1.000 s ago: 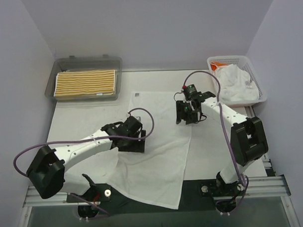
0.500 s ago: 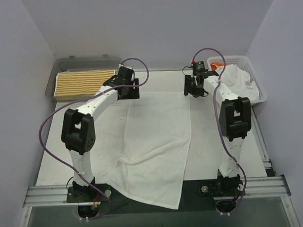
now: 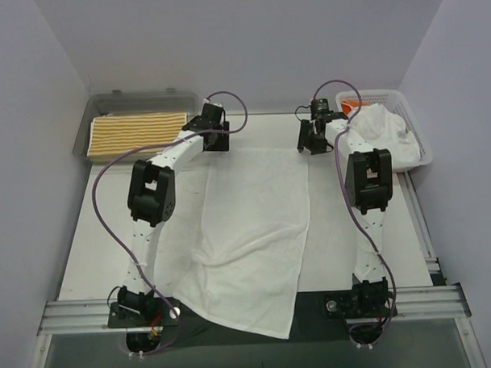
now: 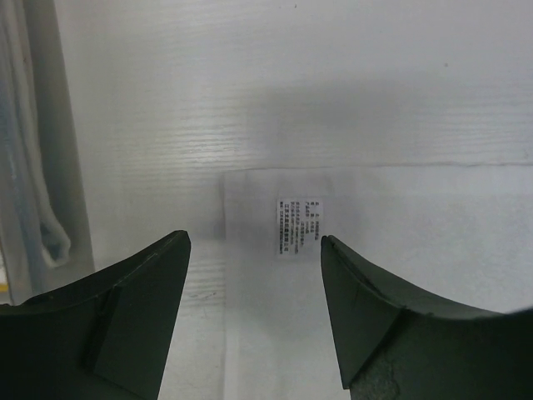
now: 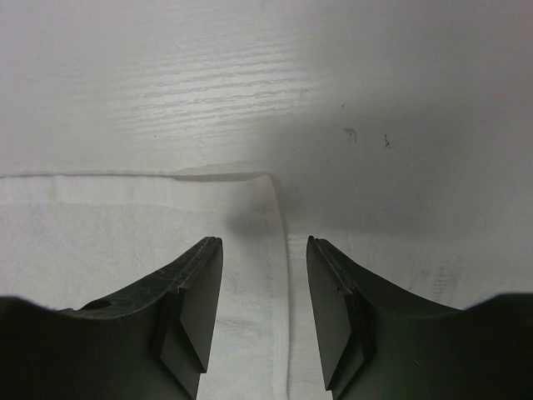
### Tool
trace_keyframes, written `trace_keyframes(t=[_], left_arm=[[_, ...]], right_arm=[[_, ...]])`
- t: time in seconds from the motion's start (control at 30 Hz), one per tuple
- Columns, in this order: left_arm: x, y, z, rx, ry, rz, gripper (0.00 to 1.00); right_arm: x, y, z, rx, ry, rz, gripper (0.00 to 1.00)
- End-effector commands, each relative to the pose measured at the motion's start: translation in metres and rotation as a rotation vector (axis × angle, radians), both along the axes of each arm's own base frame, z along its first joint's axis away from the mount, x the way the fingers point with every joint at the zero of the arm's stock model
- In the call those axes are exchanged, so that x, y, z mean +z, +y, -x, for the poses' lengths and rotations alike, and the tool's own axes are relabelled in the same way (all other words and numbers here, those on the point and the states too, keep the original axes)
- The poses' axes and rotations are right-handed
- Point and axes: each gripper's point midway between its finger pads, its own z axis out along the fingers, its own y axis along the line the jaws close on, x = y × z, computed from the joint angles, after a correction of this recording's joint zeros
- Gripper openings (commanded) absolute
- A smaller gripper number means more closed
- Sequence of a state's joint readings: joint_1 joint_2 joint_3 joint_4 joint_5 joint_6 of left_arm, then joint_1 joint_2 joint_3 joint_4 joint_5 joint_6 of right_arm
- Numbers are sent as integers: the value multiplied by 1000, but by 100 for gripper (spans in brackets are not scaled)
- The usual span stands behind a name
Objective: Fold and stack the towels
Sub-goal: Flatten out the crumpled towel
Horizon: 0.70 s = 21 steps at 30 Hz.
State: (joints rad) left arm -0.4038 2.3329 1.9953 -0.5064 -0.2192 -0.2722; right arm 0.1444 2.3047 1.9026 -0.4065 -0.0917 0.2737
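A plain white towel [image 3: 255, 224] lies spread over the table, its near end rumpled and hanging over the front edge. My left gripper [image 3: 214, 141] hovers open over the towel's far left corner; in the left wrist view the open gripper [image 4: 254, 239] straddles that corner of the towel [image 4: 400, 242], close to its care label [image 4: 300, 226]. My right gripper [image 3: 312, 141] stands open over the far right corner. The right wrist view has the towel's [image 5: 125, 237] side edge running between the open gripper's [image 5: 264, 242] fingers. A folded yellow-striped towel [image 3: 139, 133] lies in the tray.
The clear grey tray [image 3: 138, 101] stands at the back left, and its rim [image 4: 33, 167] shows in the left wrist view. A white mesh basket [image 3: 417, 138] at the back right holds crumpled white towels [image 3: 382, 135] and something orange [image 3: 354, 106].
Both arms have stretched from the middle of the towel out to its far corners. The left gripper travelled furthest, from the towel's left side up to the far left corner.
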Motion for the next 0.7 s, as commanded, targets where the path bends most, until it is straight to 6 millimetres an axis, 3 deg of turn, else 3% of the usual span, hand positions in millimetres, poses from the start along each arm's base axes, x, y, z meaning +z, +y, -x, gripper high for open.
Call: trace_keyframes(t=[0.0, 0.3, 0.67], left_arm=[[4, 0, -23, 8, -61, -1, 75], [-28, 10, -31, 39, -25, -22, 75], [-63, 14, -15, 34, 75, -33, 71]], right_arm=[[5, -7, -9, -65, -11, -8, 45], [-19, -7, -8, -152, 43, -76, 45], [-38, 8, -7, -137, 85, -126, 41]])
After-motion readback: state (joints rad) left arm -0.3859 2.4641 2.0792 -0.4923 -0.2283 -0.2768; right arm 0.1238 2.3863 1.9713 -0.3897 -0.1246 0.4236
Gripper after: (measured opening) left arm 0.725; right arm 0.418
